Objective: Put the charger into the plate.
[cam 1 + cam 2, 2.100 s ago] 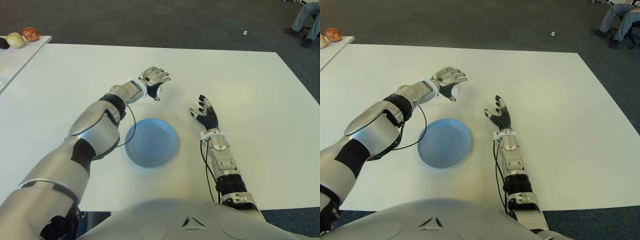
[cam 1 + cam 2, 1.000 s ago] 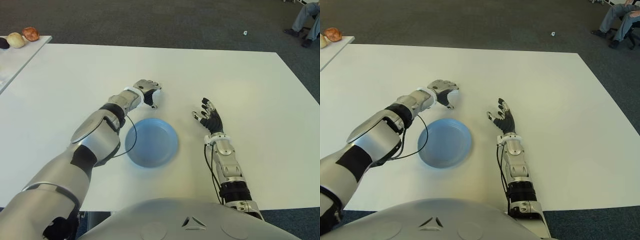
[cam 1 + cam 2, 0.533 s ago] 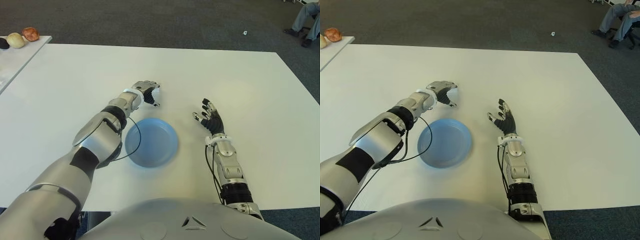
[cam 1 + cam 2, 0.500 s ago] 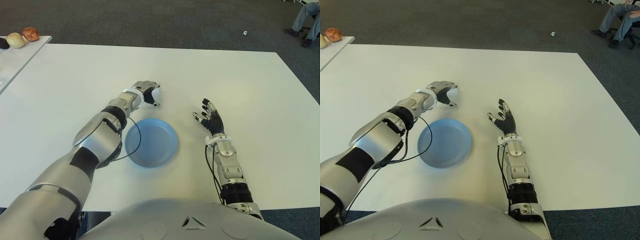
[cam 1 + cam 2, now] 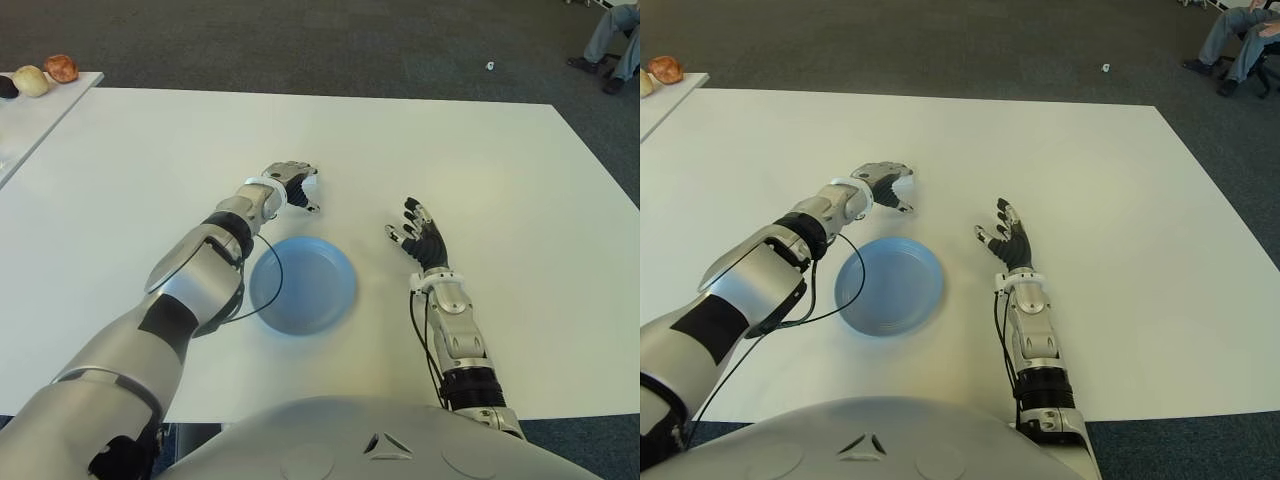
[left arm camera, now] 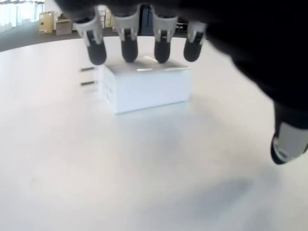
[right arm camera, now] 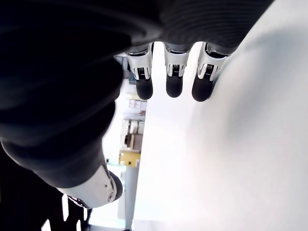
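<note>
The charger is a white block with two metal prongs, lying on the white table just beyond the blue plate. My left hand arches over it. Four fingertips touch its top far edge, while the thumb stays clear of it on the near side. In the eye views only a white corner of the charger peeks out under the fingers. The plate holds nothing. My right hand shows to the right of the plate, fingers spread and holding nothing.
A black cable loops from my left forearm over the plate's left rim. A side table at far left carries round items. A person's legs show at the top right, on the carpet.
My left hand has dropped from a raised, spread pose to the table and now has its open fingers over the charger. The right hand has drifted slightly to the right.
</note>
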You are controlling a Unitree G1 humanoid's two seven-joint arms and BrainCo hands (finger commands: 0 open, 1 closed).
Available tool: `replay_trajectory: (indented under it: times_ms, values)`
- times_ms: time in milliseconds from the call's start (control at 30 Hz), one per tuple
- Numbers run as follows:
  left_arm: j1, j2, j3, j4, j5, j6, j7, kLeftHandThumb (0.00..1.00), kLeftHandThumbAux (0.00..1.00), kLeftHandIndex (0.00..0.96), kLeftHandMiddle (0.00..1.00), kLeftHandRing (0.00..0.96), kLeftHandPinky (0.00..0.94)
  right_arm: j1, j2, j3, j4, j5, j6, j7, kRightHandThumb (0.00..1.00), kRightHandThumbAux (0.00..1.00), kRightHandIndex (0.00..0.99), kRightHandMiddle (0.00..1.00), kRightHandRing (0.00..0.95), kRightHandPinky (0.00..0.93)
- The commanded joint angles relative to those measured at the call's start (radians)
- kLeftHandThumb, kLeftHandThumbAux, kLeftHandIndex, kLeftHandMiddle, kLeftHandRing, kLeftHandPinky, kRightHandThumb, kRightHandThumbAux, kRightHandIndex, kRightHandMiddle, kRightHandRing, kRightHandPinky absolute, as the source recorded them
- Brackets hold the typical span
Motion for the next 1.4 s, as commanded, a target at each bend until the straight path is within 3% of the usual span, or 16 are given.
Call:
replay_trajectory:
  times_ms: [33,200,533,767,867,933,1067,1167,1300,1400]
  values:
    - [0.044,0.031,0.003,-0.002,-0.008,-0.029,-0.048,0.0,0.46,0.0,0.0,0.0,0.0,0.013,0.011,0.007,-0.011,0.002,0.044,-0.007,0.0,0.849,0.001,0.006,0.009,0.061]
    - [0.062,0.067,0.0,-0.008,-0.006,-0.06,-0.065,0.0,0.455,0.0,0.0,0.0,0.005,0.01,0.018,0.013,-0.026,-0.003,0.062,-0.011,0.0,0.852,0.0,0.008,0.012,0.064]
    - [0.068,0.26,-0.005,-0.052,-0.009,-0.243,-0.186,0.0,0.441,0.0,0.0,0.0,0.082,0.001,0.02,0.016,-0.033,-0.005,0.069,-0.016,0.0,0.841,0.002,0.012,0.017,0.065]
    - [0.048,0.351,-0.046,-0.068,0.034,-0.335,-0.177,0.0,0.467,0.0,0.0,0.007,0.144,0.003,0.024,0.019,-0.04,-0.004,0.073,-0.019,0.005,0.835,0.003,0.014,0.016,0.062]
    - [0.046,0.361,-0.049,-0.068,0.039,-0.348,-0.174,0.0,0.475,0.0,0.0,0.012,0.16,0.003,0.025,0.019,-0.041,-0.003,0.073,-0.02,0.004,0.836,0.004,0.015,0.016,0.065]
    - [0.039,0.405,-0.048,-0.085,0.042,-0.396,-0.181,0.0,0.484,0.0,0.0,0.015,0.165,0.005,0.026,0.02,-0.045,-0.002,0.074,-0.02,0.002,0.838,0.003,0.016,0.016,0.065]
    - [0.037,0.493,-0.042,-0.124,0.038,-0.488,-0.206,0.0,0.504,0.0,0.0,0.021,0.177,0.0,0.029,0.02,-0.045,0.001,0.075,-0.021,0.0,0.845,0.002,0.016,0.016,0.065]
    - [0.041,0.517,-0.036,-0.139,0.033,-0.515,-0.219,0.0,0.515,0.0,0.0,0.028,0.218,-0.002,0.03,0.02,-0.045,0.001,0.077,-0.022,0.0,0.848,0.0,0.016,0.016,0.065]
    - [0.062,0.59,-0.005,-0.199,-0.008,-0.604,-0.277,0.0,0.523,0.0,0.0,0.04,0.27,-0.007,0.033,0.018,-0.047,0.001,0.085,-0.026,0.0,0.848,0.0,0.016,0.016,0.063]
    - [0.074,0.605,0.013,-0.218,-0.023,-0.625,-0.298,0.0,0.528,0.0,0.0,0.047,0.278,-0.01,0.034,0.016,-0.046,0.005,0.087,-0.026,0.0,0.848,0.0,0.016,0.016,0.061]
